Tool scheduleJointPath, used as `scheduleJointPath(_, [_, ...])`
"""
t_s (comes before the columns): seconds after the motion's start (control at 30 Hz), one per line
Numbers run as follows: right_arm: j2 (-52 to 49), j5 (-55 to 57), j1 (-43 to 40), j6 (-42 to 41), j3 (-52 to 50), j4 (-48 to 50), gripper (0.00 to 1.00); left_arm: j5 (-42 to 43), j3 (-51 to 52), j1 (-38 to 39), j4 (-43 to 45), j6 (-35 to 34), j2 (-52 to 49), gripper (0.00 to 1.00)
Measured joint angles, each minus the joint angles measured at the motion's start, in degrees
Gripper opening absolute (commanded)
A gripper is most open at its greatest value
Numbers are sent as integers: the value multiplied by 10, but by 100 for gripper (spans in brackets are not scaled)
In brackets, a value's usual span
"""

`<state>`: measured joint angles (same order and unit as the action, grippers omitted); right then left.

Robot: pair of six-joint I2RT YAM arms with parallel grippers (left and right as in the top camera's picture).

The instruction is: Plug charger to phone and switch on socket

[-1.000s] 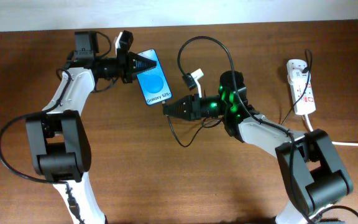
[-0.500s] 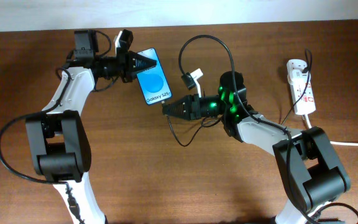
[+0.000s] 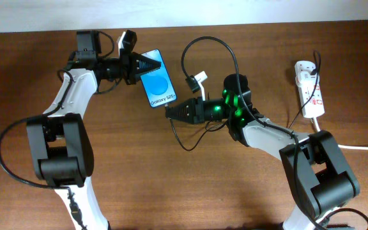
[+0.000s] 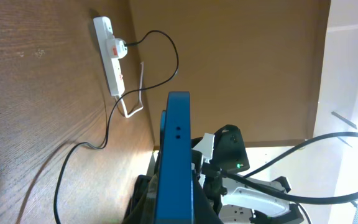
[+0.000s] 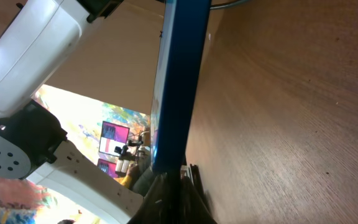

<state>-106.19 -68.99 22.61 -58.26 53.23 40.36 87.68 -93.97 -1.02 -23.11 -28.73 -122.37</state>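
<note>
Phone [image 3: 158, 86] at bench [image 3: 171, 191] mid-left, top end clamped in left pincer [image 3: 151, 66], right pincer [image 3: 169, 111] closed on charger [image 4: 106, 124] tip at its bottom edge: step 1 of 2, next needed port alignment and push-in; socket [image 3: 310, 92] switch pending.

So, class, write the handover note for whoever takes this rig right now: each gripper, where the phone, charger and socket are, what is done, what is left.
Left gripper: shut on the upper end of the phone, screen facing up.
Right gripper: shut on the charger near its plug tip, right at the phone's lower end.
Socket: at the right side of the table, neither gripper near it.
Done: phone and charger gripped, plug brought to the phone. Whether it is seated cannot be told.
Left: seat the plug, then switch on the socket.
</note>
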Motion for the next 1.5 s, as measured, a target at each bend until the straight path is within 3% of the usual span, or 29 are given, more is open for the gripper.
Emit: scheduleJointPath(1.5, [0, -8, 0, 0, 0, 2, 4, 0, 0, 2, 17, -2, 0, 0])
